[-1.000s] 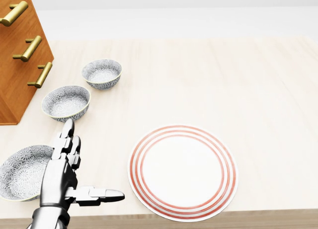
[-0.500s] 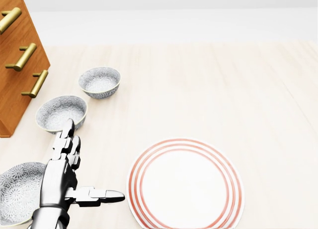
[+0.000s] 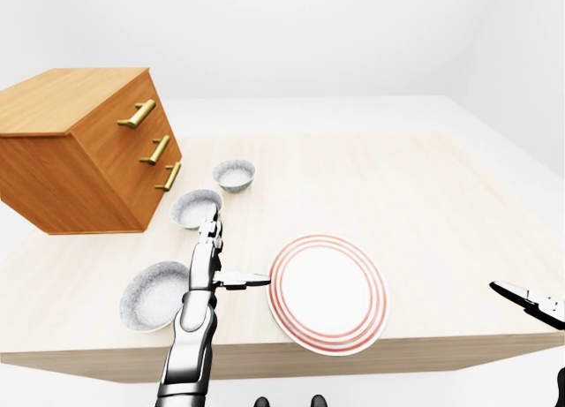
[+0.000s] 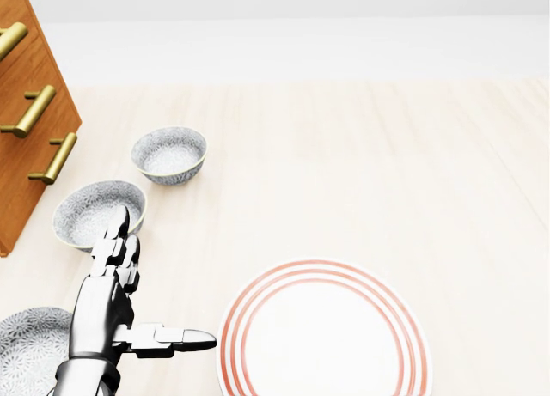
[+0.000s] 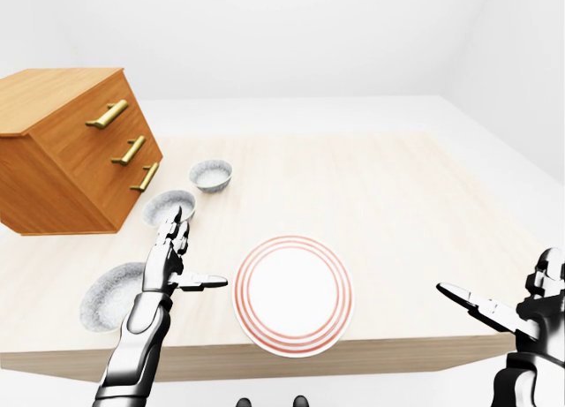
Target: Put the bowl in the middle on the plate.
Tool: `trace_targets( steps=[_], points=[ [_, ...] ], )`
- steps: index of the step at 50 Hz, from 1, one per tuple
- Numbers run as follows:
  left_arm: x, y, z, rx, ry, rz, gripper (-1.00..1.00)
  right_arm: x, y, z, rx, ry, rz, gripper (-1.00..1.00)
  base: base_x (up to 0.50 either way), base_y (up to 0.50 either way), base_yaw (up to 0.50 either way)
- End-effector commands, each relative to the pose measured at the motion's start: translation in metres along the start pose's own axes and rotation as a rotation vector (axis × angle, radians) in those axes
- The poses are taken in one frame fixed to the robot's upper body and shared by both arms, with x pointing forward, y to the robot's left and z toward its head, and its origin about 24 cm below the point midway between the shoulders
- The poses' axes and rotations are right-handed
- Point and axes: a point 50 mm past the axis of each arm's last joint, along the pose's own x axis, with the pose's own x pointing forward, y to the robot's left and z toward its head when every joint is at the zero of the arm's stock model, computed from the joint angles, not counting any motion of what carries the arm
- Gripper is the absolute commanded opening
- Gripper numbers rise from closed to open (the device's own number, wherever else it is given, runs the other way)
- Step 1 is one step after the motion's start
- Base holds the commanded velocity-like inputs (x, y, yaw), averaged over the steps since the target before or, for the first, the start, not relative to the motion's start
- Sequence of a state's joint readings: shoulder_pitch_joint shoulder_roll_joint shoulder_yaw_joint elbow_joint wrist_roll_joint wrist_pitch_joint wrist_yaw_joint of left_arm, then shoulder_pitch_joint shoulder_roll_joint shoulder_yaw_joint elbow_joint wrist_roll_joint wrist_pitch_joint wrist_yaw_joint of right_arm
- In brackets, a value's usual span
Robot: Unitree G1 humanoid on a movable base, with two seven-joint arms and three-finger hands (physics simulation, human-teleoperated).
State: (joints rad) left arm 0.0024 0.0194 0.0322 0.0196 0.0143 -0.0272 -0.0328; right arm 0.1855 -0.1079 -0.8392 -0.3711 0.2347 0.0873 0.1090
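Observation:
Three patterned grey bowls lie in a slanted row on the pale wood table, at the left of the head view. The middle bowl (image 4: pixel 96 210) sits between the upper bowl (image 4: pixel 169 155) and the lower bowl (image 4: pixel 30 349), which the picture's edge cuts off. A white plate with red rings (image 4: pixel 322 336) lies at the bottom centre. My left hand (image 4: pixel 159 280) is open, fingers pointing up just below the middle bowl's rim and thumb pointing right toward the plate. It holds nothing. My right hand (image 5: pixel 503 288) is open, low and off the table's right side.
A wooden chest of drawers (image 4: pixel 26 104) with brass handles stands on the table left of the bowls, close to the middle and upper ones. The table's near edge (image 3: pixel 353 358) runs just below the plate. Bare wood (image 4: pixel 387 173) spreads right of the bowls.
The camera has moved: bowls and plate slide down the head view and the chest slips left. My left hand keeps its place and open pose, its fingertips now nearer the middle bowl.

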Motion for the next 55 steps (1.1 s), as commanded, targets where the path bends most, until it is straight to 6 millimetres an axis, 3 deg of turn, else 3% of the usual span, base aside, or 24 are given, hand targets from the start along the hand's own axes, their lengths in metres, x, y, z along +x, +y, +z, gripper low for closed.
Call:
trace_targets(
  steps=[1,11,55],
  points=[
    [0.000,0.000,0.000,0.000,0.001,-0.002,1.00,0.000,0.000,-0.002,-0.005,0.007,0.003,1.00,0.07,0.00,0.00],
    [0.000,-0.001,-0.001,0.001,0.001,-0.003,1.00,-0.001,0.000,0.004,-0.006,-0.017,0.009,1.00,0.07,0.00,0.00],
    [0.000,0.000,-0.001,0.003,0.000,-0.003,1.00,-0.001,0.003,-0.005,-0.011,0.024,0.021,1.00,0.12,0.04,0.00]
  ],
)
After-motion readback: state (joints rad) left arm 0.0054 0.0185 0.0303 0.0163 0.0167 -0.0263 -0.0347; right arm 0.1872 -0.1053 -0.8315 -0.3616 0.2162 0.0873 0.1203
